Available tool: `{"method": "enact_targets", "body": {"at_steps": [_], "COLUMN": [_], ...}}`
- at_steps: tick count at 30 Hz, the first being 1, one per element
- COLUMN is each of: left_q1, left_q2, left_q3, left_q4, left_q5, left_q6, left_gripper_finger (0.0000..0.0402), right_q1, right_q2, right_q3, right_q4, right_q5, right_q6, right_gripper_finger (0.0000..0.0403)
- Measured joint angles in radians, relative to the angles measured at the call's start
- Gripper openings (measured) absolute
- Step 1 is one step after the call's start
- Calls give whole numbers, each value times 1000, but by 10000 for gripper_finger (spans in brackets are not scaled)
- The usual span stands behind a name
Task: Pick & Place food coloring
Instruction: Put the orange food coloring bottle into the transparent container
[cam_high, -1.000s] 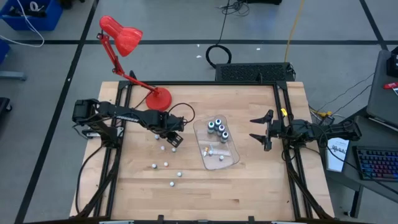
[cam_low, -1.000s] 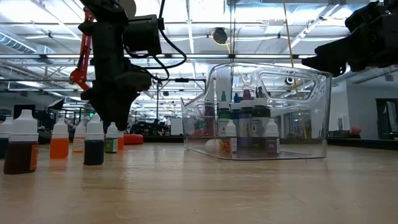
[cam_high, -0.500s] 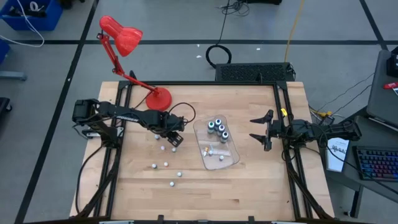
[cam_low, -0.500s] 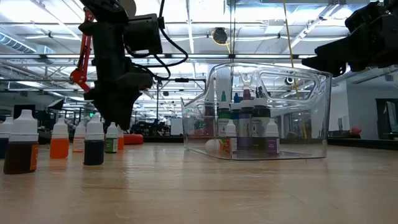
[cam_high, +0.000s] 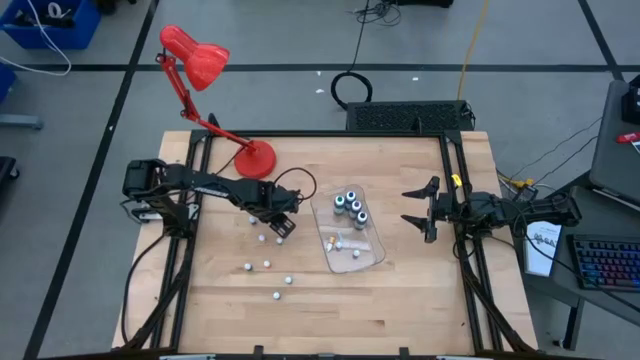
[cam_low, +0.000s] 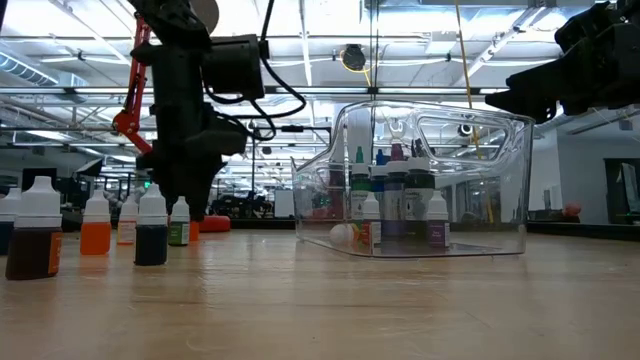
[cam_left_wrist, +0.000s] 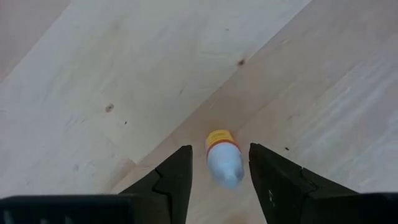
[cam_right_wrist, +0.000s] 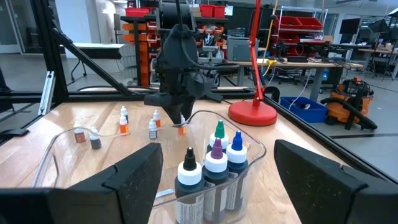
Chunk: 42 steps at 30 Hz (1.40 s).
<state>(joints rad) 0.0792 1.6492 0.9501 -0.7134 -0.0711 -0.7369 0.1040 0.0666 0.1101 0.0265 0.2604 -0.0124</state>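
Left gripper (cam_left_wrist: 217, 171): over table (cam_high: 400, 290) just left of tray (cam_high: 372, 258), pointing down; fingers astride small bottle w/ yellow-orange band (cam_left_wrist: 222, 157), narrow gaps either side, not clamped. Same gripper in low view (cam_low: 185, 200), above bottle row.

Right gripper (cam_high: 420, 212): right of tray, clear of it, jaws spread wide, nothing held.

Tray, clear plastic, mid-table: taller dropper bottles (cam_high: 349, 205) clustered at far end, upright; few tiny bottles (cam_high: 334, 242) nearer middle.

Loose small bottles (cam_high: 267, 265) on wood, left of tray, scattered; upright in low view, incl. orange (cam_low: 95, 225), dark brown (cam_low: 34, 228), dark blue (cam_low: 151, 232).

Red desk lamp (cam_high: 205, 70): far-left corner, base on table.
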Motion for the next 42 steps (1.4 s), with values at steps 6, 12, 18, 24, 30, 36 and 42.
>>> {"method": "enact_targets", "body": {"at_steps": [6,12,18,24,30,36,42], "left_q1": [0,0,0,0,2,17,23], "left_q2": [1,1,1,1,1,1,1], "left_q3": [0,0,0,0,0,1,4], "left_q4": [12,12,11,9,1,8,6], "left_q5": [0,0,1,2,3,1,-4], "left_q6": [16,25,24,25,30,53,107], "left_gripper_finger": [159,159,159,159,135,65,63], "right_q1": [0,0,0,0,0,0,0], "right_q2": [0,0,0,0,0,0,0], "right_q3": [0,0,0,0,0,0,0], "right_q4": [0,0,0,0,0,0,0], "right_q5": [0,0,0,0,0,0,0], "right_q6": [0,0,0,0,0,0,0], "right_gripper_finger": [295,295,295,295,295,295,295]}}
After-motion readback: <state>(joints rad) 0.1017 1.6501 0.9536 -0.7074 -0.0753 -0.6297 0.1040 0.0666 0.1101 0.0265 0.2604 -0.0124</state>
